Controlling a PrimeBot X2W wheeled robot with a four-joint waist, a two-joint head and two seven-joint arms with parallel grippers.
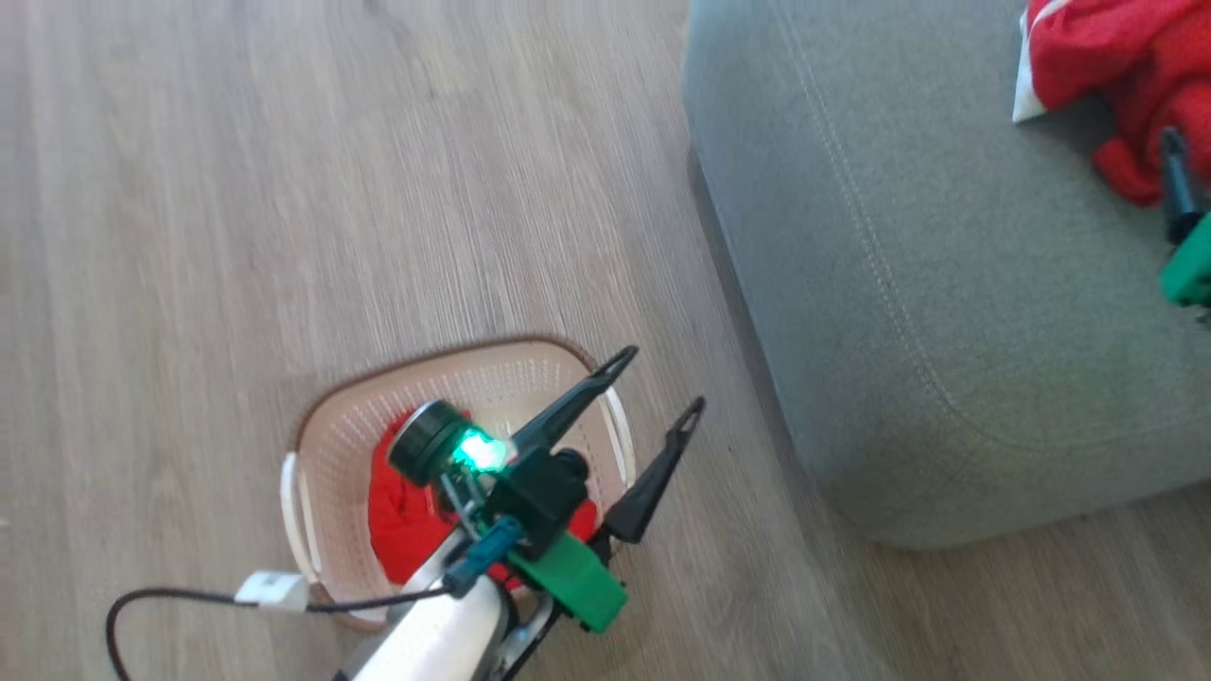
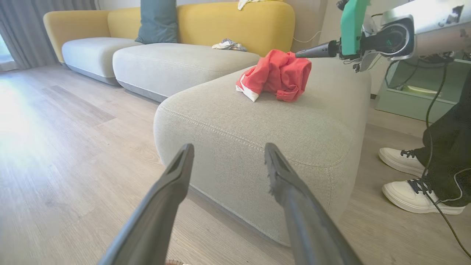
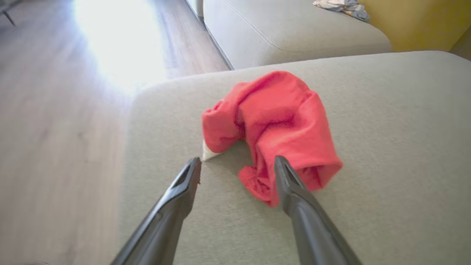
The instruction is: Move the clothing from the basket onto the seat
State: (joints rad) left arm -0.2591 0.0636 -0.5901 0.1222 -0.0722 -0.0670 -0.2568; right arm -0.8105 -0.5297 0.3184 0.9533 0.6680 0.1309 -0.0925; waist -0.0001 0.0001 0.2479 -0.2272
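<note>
Clothing in bright red lies in two crumpled bundles. One bundle (image 3: 279,125) sits on the grey-green seat (image 1: 946,236), just ahead of the right gripper (image 3: 238,161). That gripper's two dark fingers are spread wide and hold nothing. In the right wrist view the tip of one finger overlaps the bundle's near edge, but whether it touches the cloth cannot be told. The other finger is apart from it, over bare cushion. The bundle is a rounded heap with no clear long axis. A small white corner pokes out at its base, pointing toward the bare-cushion finger.

The second bundle (image 1: 402,515) lies inside the cream basket (image 1: 492,374), directly beneath the left gripper (image 1: 660,380) and partly hidden by its wrist. That gripper is also fully spread and empty, touching nothing. Its fingers point away from the basket toward the seat's rounded corner, which fills the space ahead of them in the left wrist view.

The single basket stands on the wooden floor (image 1: 189,236), near the seat. One white handle shows on each side of its oval.

Count: two red bundles, one basket, one seat, two grippers. Two white shoes (image 2: 412,176) of a standing person are on the floor beside the seat.
</note>
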